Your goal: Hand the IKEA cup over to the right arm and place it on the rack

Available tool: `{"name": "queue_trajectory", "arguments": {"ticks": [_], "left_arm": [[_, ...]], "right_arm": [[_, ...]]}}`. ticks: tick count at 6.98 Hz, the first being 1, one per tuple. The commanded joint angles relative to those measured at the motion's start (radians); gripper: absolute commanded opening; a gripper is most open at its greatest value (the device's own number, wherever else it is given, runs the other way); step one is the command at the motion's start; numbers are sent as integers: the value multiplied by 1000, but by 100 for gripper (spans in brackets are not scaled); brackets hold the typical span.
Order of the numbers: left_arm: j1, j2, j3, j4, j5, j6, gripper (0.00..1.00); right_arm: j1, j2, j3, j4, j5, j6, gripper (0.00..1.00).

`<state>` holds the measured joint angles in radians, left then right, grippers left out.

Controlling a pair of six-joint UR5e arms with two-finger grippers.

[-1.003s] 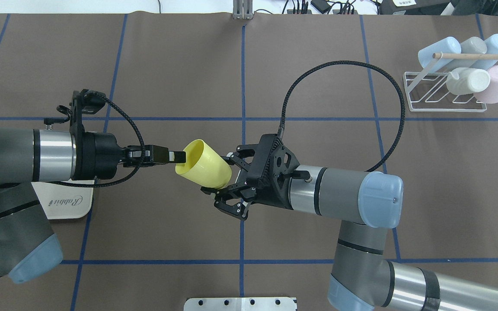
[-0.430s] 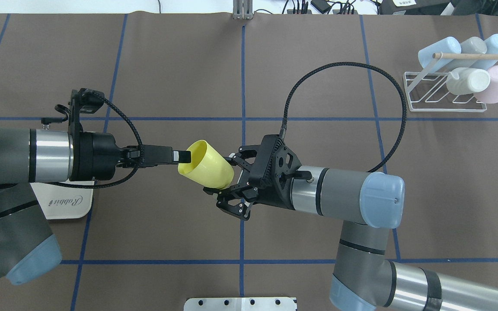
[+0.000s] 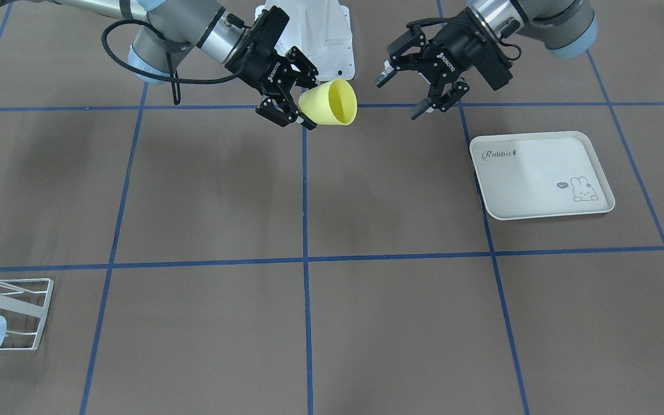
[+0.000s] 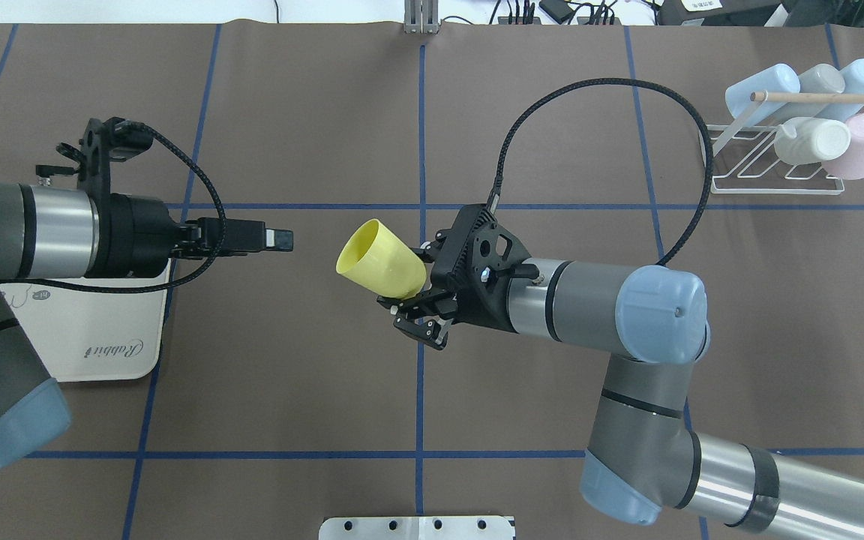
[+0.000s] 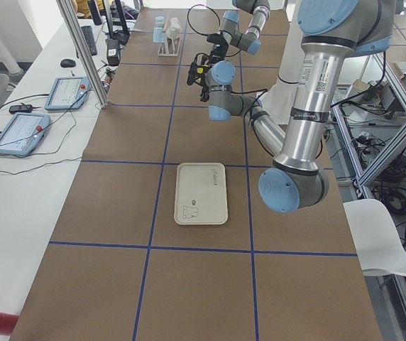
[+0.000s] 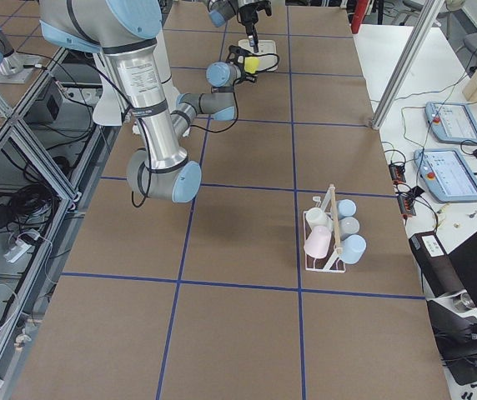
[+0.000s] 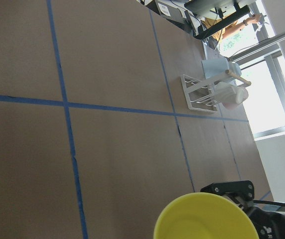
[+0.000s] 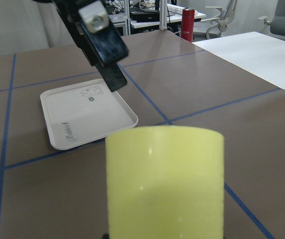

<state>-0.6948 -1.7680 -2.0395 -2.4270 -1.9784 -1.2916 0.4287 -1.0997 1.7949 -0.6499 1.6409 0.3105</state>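
**Yellow cup in the right gripper above mid-worktop**

The right gripper [image 4: 411,279] is clamped on the base of the yellow IKEA cup [image 4: 378,257]. The cup hangs tilted above the middle of the worktop [image 4: 289,390], its mouth turned towards the left gripper [image 3: 402,94]. The left gripper's fingers are spread and it is clear of the cup. The white wire rack [image 4: 747,169] at the worktop's far right corner carries five cups: two pale blue, one grey, one white, one pink. A cream rabbit-print tray [image 3: 534,178] lies under the left arm.
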Motion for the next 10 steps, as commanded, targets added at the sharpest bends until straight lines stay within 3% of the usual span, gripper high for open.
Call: {"name": "queue_trajectory", "arguments": {"ticks": [1,3,5,6,7,8,10], "left_arm": [[-85,117,-140,261,-20,255,100],[-238,317,-231,325,-62,549,100],[-432,430,-202,319,-140,878,100],[-462,432,-196,316,-201,885,100],[-462,430,-196,315,-209,877,100],[-462,430,-196,315,-209,876,100],[-462,429,-199,315,-209,871,100]], "right_arm": [[134,-2,91,-377,70,-104,29],[262,-3,193,-787,102,-425,30],[411,-12,233,-1065,89,-781,30],[457,-22,251,-1202,65,-977,30],[466,-57,286,-1317,-57,-1092,29],[466,-119,300,-1338,-196,-1190,30],[472,-216,285,-1335,-353,-1305,30]]}}
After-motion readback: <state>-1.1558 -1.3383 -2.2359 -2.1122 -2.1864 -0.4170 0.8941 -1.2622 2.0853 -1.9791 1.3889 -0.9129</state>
